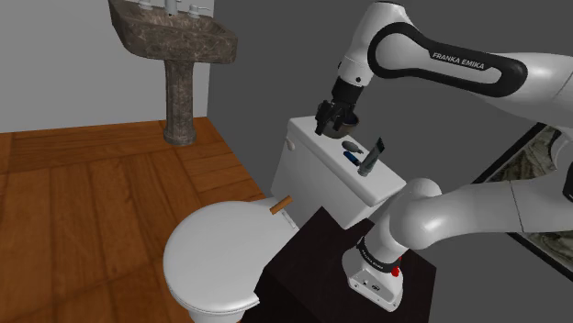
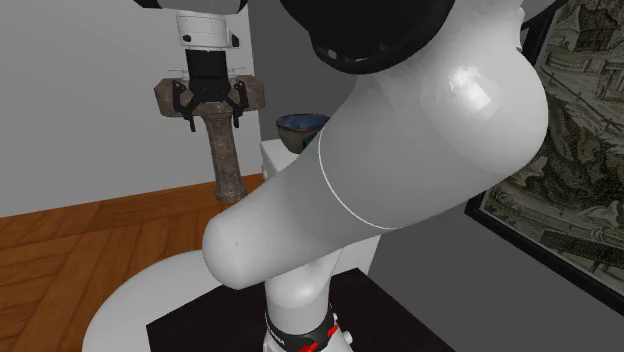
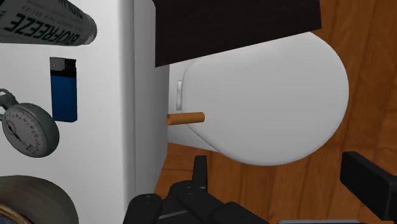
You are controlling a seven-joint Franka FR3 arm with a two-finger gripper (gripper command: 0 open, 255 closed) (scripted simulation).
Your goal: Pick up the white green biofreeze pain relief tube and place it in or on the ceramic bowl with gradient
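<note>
The Biofreeze tube (image 3: 44, 22), grey with a printed label, stands upright on the white toilet tank lid (image 3: 102, 146); in the shoulder view the tube (image 1: 372, 156) rests at the lid's near end. The bowl (image 2: 302, 130), dark outside and blue inside, stands at the lid's other end, and its rim (image 3: 32, 200) shows beside my hand. My gripper (image 1: 335, 119) hangs open in front of the bowl end of the tank, with nothing between the fingers (image 2: 238, 105). In the wrist view the gripper (image 3: 283, 184) is well apart from the tube.
Between tube and bowl lie a blue lighter (image 3: 63, 89) and a round stopwatch (image 3: 28, 127). A brown stick lies at the back of the closed toilet lid (image 1: 220, 252). A stone pedestal sink (image 1: 179, 46) stands beyond, on the wooden floor (image 1: 73, 202).
</note>
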